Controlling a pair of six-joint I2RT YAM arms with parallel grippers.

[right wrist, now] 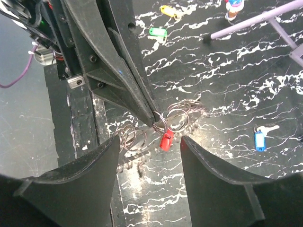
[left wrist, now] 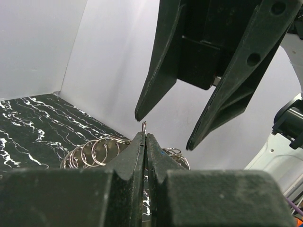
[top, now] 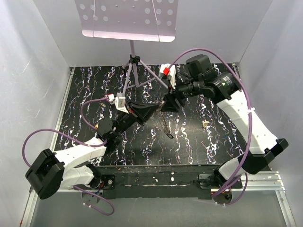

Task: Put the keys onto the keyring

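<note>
The left pincer [right wrist: 155, 119] was shut tight, and its two tips pinched the thin wire of the keyring [right wrist: 177, 113]. In the left wrist view a tiny bit of wire stuck up out of the closed tips of the left pincer [left wrist: 146, 138]. The rest of the keyring [left wrist: 94, 150] hung behind it as a bunch of small shiny loops above the counter [right wrist: 213, 85]. The counter was black with white streaks. The right pincer [right wrist: 150, 139] was wide and held nothing. It hung just over the left tips, with one finger on each side of them. A red key [right wrist: 166, 140] sat in the gap between the right fingers, touching the loops, just beside the left tips. I could not tell if the red key was hooked on the wire or only lying against it. A green key [right wrist: 157, 32] and a yellow key [right wrist: 168, 10] lay near each other on the counter, well apart from the keyring. A blue key [right wrist: 259, 138] lay alone off to one side. From above, a cream key [top: 205, 124] lay on the counter near the right arm. The two pincers met near the middle of the counter, in front of the legs of a music stand [top: 128, 19].
</note>
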